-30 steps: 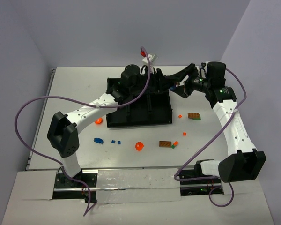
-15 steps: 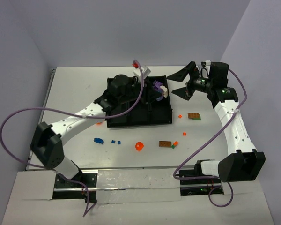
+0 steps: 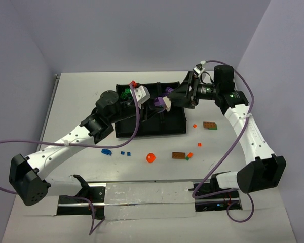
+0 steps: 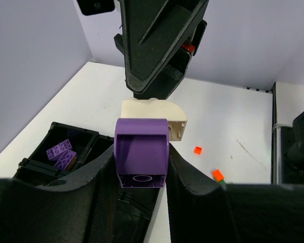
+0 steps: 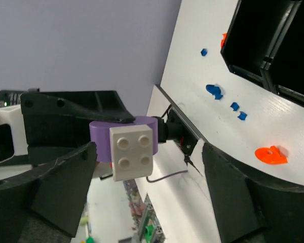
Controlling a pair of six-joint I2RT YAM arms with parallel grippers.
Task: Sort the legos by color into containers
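Observation:
My left gripper point(image 3: 160, 104) is shut on a purple lego point(image 4: 141, 152) with a cream-white lego point(image 4: 153, 114) stuck to its far end, held in the air over the right part of the black tray point(image 3: 147, 132). My right gripper point(image 3: 185, 94) is open and faces this piece end-on; in the right wrist view its fingers point(image 5: 55, 187) stand wide on both sides of the white studded face point(image 5: 133, 152), not touching it. Purple legos point(image 4: 61, 152) lie in one compartment and green ones point(image 3: 124, 93) in the back left one.
Loose legos lie on the table in front of and right of the tray: an orange piece point(image 3: 151, 158), blue pieces point(image 3: 106, 151), a brown brick point(image 3: 178, 156), another brown brick point(image 3: 210, 125), small orange bits point(image 3: 194, 125). Purple cables loop beside both arms.
The left arm has stretched out low to the left while its gripper kept the purple-and-white piece over the tray. The right gripper has moved left, up to the piece.

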